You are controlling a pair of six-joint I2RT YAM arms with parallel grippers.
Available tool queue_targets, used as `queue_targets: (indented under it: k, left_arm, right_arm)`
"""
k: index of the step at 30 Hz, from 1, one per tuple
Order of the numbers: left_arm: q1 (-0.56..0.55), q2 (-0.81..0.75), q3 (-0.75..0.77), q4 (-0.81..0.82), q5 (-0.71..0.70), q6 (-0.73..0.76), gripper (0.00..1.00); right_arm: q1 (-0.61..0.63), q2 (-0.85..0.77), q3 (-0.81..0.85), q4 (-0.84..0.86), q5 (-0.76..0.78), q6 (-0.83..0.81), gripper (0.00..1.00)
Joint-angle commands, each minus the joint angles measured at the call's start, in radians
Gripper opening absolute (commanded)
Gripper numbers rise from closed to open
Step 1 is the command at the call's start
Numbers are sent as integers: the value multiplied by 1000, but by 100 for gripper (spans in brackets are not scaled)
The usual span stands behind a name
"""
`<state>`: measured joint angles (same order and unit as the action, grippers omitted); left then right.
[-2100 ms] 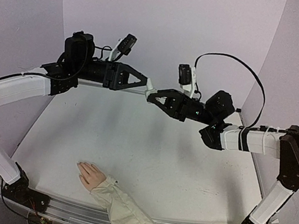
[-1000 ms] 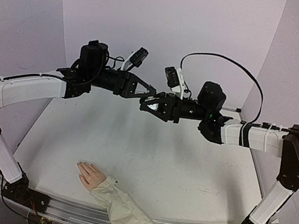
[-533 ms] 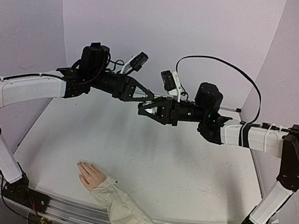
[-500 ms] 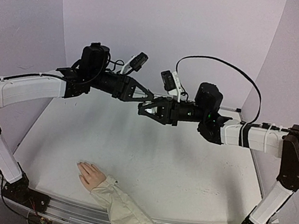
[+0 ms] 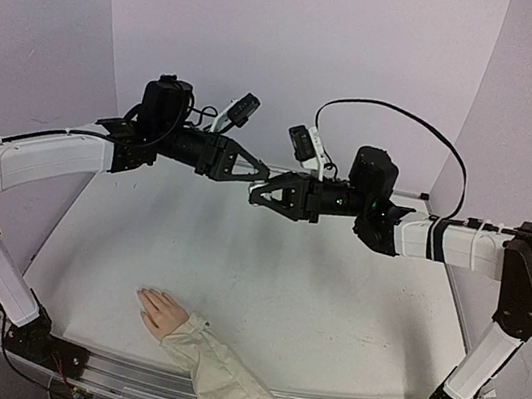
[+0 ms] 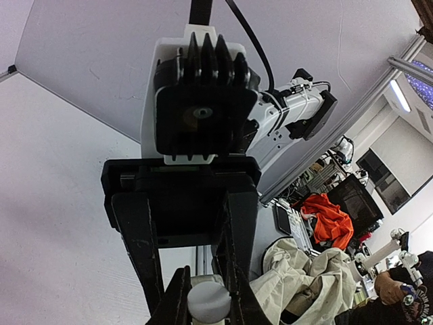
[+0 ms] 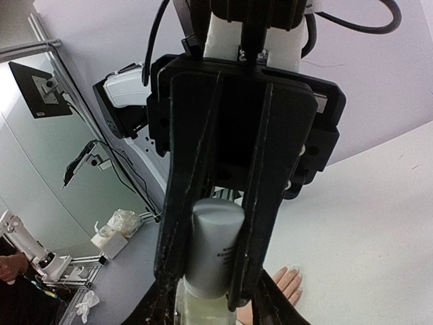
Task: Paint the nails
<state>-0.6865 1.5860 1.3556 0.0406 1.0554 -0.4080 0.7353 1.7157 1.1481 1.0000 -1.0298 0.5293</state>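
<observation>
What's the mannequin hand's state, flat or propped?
Flat: the mannequin hand lies on the table, fingers against its surface, sleeve trailing past the near edge.

The hand (image 5: 159, 310) lies on the table (image 5: 331, 301) at its near edge, nails (image 5: 143, 293) at the far-left end and sleeve (image 5: 226, 391) trailing near-right. Well behind the hand and raised above it, the left end effector (image 5: 266, 171) and right end effector (image 5: 252, 197) meet, with the bottle (image 7: 213, 247) gripped between both.
</observation>
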Motion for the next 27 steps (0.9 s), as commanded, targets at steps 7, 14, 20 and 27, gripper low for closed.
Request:
queue_targets:
  k: [7, 14, 20, 27]
  left_arm:
    - [7, -47, 57, 11, 24, 25, 0]
    - [7, -46, 56, -7, -19, 23, 0]
    - [-37, -73, 107, -345, -591, 144, 0]
    - [-91, -44, 181, -527, -1151, -82, 0]
  right_arm:
    - [-5, -1, 49, 58, -41, -6, 27]
    - [-4, -17, 52, 45, 60, -44, 0]
    - [46, -119, -20, -138, 866, -273, 0]
    - [161, -9, 7, 19, 1729, -469, 0]
